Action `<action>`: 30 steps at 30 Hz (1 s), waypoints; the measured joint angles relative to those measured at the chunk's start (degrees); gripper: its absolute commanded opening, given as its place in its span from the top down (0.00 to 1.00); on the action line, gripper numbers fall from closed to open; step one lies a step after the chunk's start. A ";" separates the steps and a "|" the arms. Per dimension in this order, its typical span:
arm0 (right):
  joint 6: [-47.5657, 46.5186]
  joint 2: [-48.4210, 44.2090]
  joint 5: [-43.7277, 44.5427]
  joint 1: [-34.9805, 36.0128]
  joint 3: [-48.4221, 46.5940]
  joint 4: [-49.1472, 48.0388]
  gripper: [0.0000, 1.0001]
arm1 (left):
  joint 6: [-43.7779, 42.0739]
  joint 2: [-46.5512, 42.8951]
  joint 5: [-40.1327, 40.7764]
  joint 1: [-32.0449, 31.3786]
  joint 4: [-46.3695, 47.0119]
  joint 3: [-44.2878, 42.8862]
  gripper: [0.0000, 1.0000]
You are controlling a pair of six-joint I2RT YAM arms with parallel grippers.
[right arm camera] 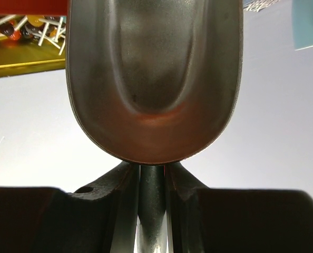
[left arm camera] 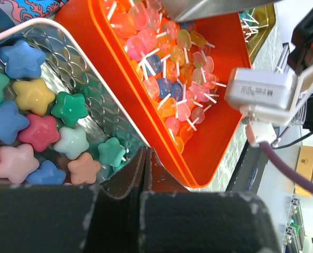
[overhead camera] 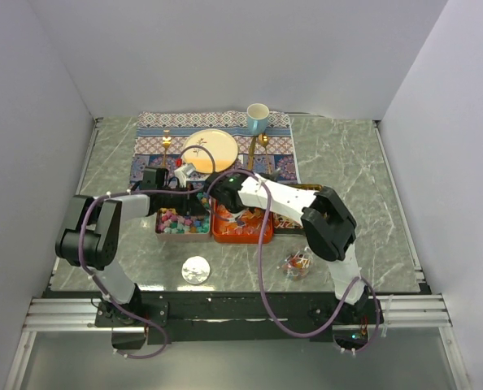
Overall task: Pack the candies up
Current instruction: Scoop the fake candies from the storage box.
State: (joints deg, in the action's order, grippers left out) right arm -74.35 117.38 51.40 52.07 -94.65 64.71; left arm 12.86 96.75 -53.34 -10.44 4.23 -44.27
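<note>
Right wrist: right end effector (right arm camera: 152, 175) grips scoop (right arm camera: 154, 79); left end effector (left arm camera: 146, 155) closed near candies (left arm camera: 34, 96).

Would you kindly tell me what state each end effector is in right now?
Left end effector: closed on the rim of the silver tin.
Right end effector: closed on the scoop.

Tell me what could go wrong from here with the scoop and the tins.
The empty steel scoop, clamped in the right gripper, hangs over the orange rectangular tin; a steep dig could flick its lollipops over the rim.
The left gripper, shut at the corner of the embossed silver tin, could nudge that tin.
</note>
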 measured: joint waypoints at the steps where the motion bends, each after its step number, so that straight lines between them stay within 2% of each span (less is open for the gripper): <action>1: 0.17 0.00 -0.13 0.24 0.00 0.00 1.00 | 0.00 0.11 -0.11 0.02 0.04 0.00 0.99; 13: 1.07 0.13 -2.91 4.04 -0.24 0.83 1.00 | -0.09 2.64 -1.51 0.28 -0.13 -1.99 0.99; 18: 1.40 -0.24 -7.82 3.76 -2.38 2.08 1.00 | -0.31 2.67 -2.36 0.35 -0.20 -1.99 0.99; 30: 1.79 -2.36 -17.35 -5.66 -0.44 -2.05 1.00 | -3.37 7.06 -2.91 0.35 -3.82 -5.70 0.99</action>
State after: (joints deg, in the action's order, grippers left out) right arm -72.55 115.02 34.04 46.41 -95.09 62.65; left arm 9.50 103.81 -56.25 -10.09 0.40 -49.98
